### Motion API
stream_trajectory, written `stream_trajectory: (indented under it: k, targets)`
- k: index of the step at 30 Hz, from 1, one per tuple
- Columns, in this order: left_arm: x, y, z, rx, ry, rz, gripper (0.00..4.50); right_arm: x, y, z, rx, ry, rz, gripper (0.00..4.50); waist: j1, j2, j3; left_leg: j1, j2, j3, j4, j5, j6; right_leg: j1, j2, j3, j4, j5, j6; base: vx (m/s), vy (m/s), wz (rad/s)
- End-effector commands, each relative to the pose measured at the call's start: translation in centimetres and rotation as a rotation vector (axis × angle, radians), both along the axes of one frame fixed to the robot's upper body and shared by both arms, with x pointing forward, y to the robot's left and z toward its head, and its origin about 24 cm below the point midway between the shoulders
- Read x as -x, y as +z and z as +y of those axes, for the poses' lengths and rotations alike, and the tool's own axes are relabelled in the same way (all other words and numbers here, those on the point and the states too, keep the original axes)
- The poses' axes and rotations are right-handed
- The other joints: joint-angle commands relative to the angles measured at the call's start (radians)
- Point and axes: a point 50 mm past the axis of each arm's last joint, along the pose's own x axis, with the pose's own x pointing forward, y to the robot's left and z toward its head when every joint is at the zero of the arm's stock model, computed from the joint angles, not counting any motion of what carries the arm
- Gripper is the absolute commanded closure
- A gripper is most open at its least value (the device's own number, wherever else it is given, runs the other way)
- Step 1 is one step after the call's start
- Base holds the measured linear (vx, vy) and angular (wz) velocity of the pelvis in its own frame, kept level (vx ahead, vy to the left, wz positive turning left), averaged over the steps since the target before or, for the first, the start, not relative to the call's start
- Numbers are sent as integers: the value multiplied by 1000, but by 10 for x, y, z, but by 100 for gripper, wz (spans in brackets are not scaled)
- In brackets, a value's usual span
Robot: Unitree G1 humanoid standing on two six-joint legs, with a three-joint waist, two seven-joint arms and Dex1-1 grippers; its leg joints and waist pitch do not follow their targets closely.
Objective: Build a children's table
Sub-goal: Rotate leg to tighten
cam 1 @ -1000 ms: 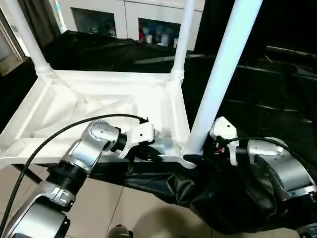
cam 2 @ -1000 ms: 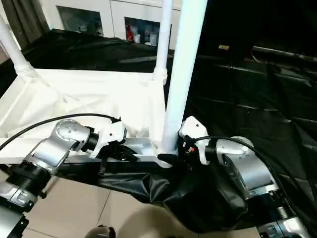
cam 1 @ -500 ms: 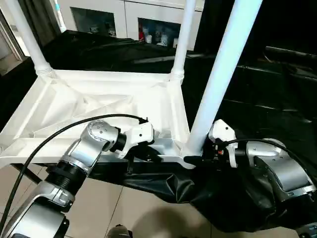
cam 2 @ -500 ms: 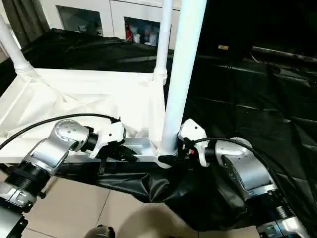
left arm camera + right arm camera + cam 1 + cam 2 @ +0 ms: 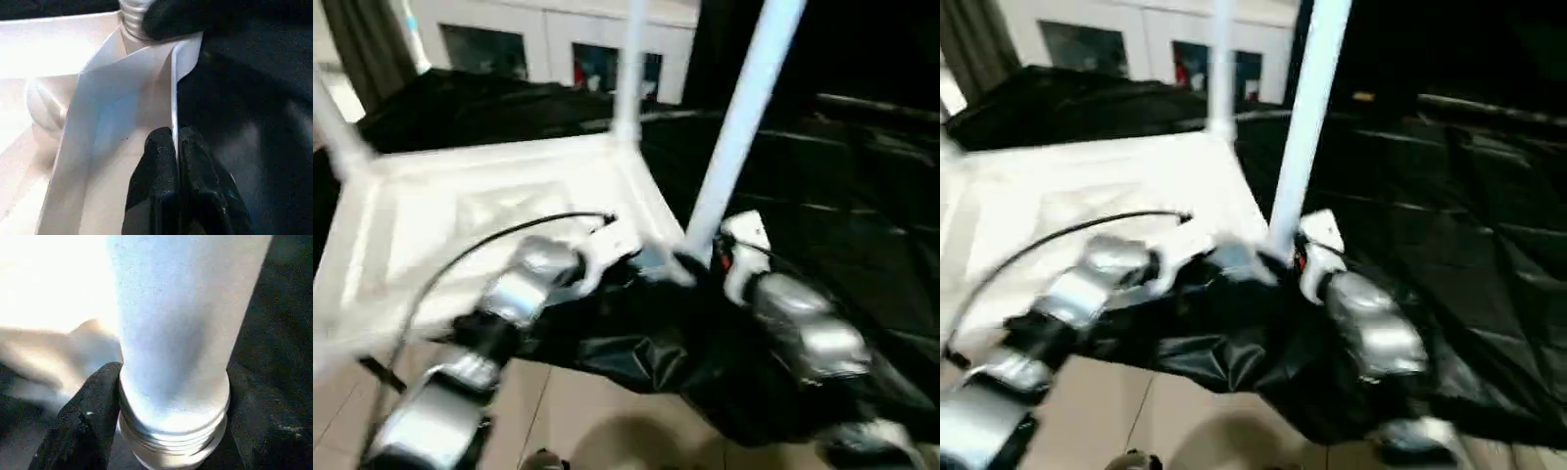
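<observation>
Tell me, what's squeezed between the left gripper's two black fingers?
The thin white side wall of the tabletop. In the left wrist view, the left gripper pinches its edge, one finger on each side.

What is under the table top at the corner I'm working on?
Black sheeting lies crumpled under the table top there and drapes over the edge. It hides whatever supports it. The left claw pinches the top's rim; the right claw is at the near leg.

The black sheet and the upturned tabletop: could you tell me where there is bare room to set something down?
The black sheet lies bare to the right of the near leg. The tabletop is open in its ribbed middle, between the far legs and the left arm. The near right corner is crowded: left gripper pinches the rim, right gripper sits at the leg's base.
</observation>
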Motion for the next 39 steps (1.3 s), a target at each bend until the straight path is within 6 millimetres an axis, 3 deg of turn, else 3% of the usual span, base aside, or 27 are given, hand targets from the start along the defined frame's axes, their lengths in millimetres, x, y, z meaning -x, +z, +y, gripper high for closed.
stream_trajectory:
  k: [1,4,5,9,10,16,19,23,27,35,39]
  targets:
    - [1,1,-23,56,21,-18,450,-2,-13,3,-9,-127,64,175,1,-1,-64,12,11,0,-70,-289,-22,39,-48,37,-90,-338,-157,0,0,0]
    - [2,-2,-39,59,46,-13,450,-5,-14,19,-16,-182,48,175,0,0,-65,8,10,0,-71,-281,-18,40,-48,37,-89,-329,-152,0,0,0]
    - [5,-5,-51,65,41,-1,450,-5,-12,36,-2,-139,23,175,0,-3,-64,8,10,-1,-72,-278,-16,40,-46,37,-89,-314,-150,0,0,0]
    - [5,-5,-59,69,27,0,450,-4,-9,49,-30,-76,3,175,2,-4,-63,7,8,0,-72,-278,5,42,-44,37,-88,-293,-147,0,0,0]
    - [5,-5,-58,67,29,1,450,-4,-8,48,-44,-71,2,119,2,-5,-62,7,9,0,-72,-278,10,42,-44,37,-88,-291,-147,0,0,0]
    - [1,-5,-40,49,16,8,450,-9,-1,31,26,-26,-62,68,2,-6,-59,5,9,-2,-76,-304,15,42,-48,36,-98,-363,-128,0,0,0]
    - [5,-4,-27,56,-58,18,450,-5,7,14,46,119,-97,68,4,-7,-63,-1,9,0,-72,-263,33,48,-46,37,-90,-297,-135,0,0,0]
    - [8,-5,-10,46,-117,40,450,9,15,-7,84,321,-107,68,10,-11,-65,-2,12,3,-66,-196,72,55,-45,36,-80,-183,-177,0,0,0]
    - [16,0,3,62,-225,57,450,24,22,-24,112,502,-81,68,10,-10,-66,-1,15,2,-65,-187,85,55,-45,34,-74,-157,-203,0,0,0]
    - [33,6,20,37,-408,100,450,32,28,-32,126,657,-43,68,12,5,-61,8,23,3,-70,-246,63,45,-46,37,-76,-199,-230,0,0,0]
    - [37,9,24,40,-442,117,450,35,25,-28,163,724,-22,68,11,4,-60,5,22,1,-74,-267,40,47,-47,38,-77,-228,-216,0,0,0]
